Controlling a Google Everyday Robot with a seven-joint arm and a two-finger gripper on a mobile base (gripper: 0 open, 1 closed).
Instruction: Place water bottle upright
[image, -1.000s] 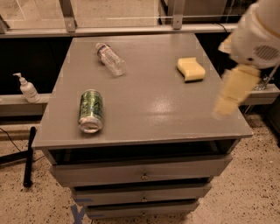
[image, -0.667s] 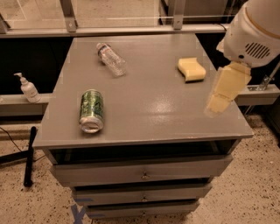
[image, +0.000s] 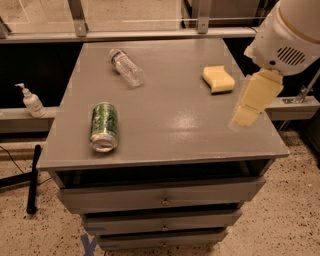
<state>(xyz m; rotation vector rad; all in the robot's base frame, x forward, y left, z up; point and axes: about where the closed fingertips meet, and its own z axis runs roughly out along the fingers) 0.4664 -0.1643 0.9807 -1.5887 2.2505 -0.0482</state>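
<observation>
Gripper (image: 246, 112) hangs over the right edge of the desk (image: 175, 125), mid-right of frame, holding nothing; can't tell if it's open or closed. Bottle (image: 127, 68) lies on its side in the upper left part of the desk, cap toward the upper left and base toward the lower right, well apart from me.

Step as I judge it: the reach, grasp not yet made. To do it well:
- cross toward the upper left with height
- line up across the bottle's short width, not along its length
- come down on the ribbed middle, near the label band
- close gently: thin clear plastic probably squashes, and a round body can roll away if nudged
- lift, turn cap up, set the base flat on bare desk, and let go only once it sits flat; it looks light, so likely tippy

Around:
- sponge (image: 218, 79) in the upper right, close to my line across, so I'd pass above it
- can (image: 104, 126) on its side left of centre, below the bottle, apart from it and not blocking
- bare desk between them should do for the set-down
- dispenser (image: 31, 100) off the desk at far left, no concern
</observation>
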